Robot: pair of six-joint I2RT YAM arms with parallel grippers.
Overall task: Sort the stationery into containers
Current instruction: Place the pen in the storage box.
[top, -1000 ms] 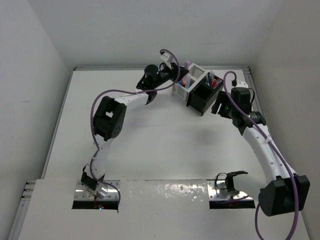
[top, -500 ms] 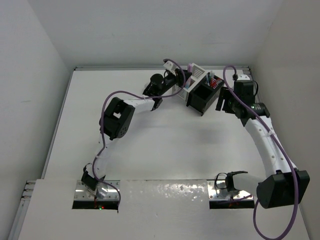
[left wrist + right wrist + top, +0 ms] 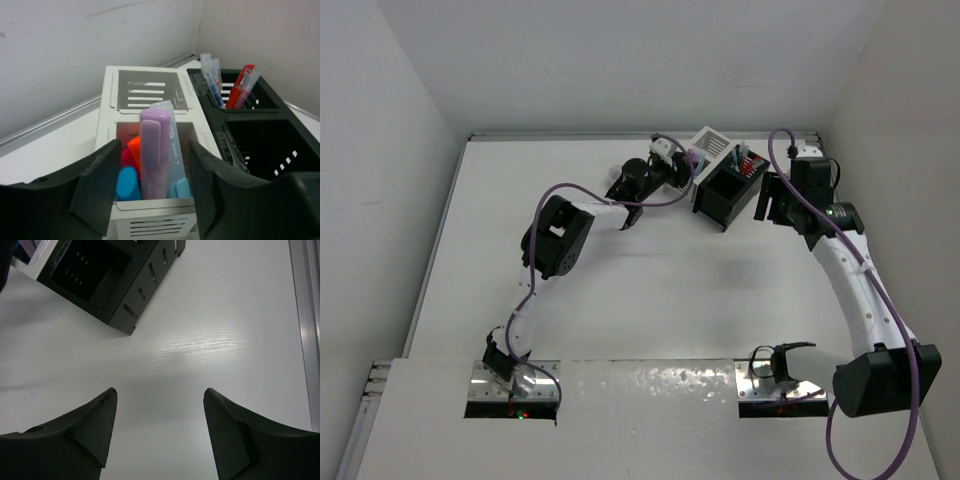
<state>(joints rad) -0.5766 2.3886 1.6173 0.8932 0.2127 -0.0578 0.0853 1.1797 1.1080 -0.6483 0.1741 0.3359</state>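
Observation:
The containers are joined boxes at the back of the table, a white one (image 3: 718,143) and a black one (image 3: 725,200). My left gripper (image 3: 155,144) hovers over the white box's (image 3: 107,100) near compartment, open. Its jaws stand either side of a purple highlighter (image 3: 152,160) without pressing it. That highlighter stands upright in the box beside a pale blue one (image 3: 174,155), an orange one (image 3: 134,147) and a blue one (image 3: 127,182). Red and clear pens (image 3: 240,87) stand in the black box (image 3: 260,145). My right gripper (image 3: 160,390) is open over bare table, right of the black box (image 3: 130,310).
The boxes sit close to the back wall and the right rear corner. A metal rail (image 3: 305,315) runs along the table's right edge, next to my right gripper (image 3: 767,200). The left arm's purple cable (image 3: 580,190) loops over the table's middle.
My left arm moved down to the white box, and its jaws opened off the purple highlighter, which now stands in the box. The right arm shifted slightly toward the back.

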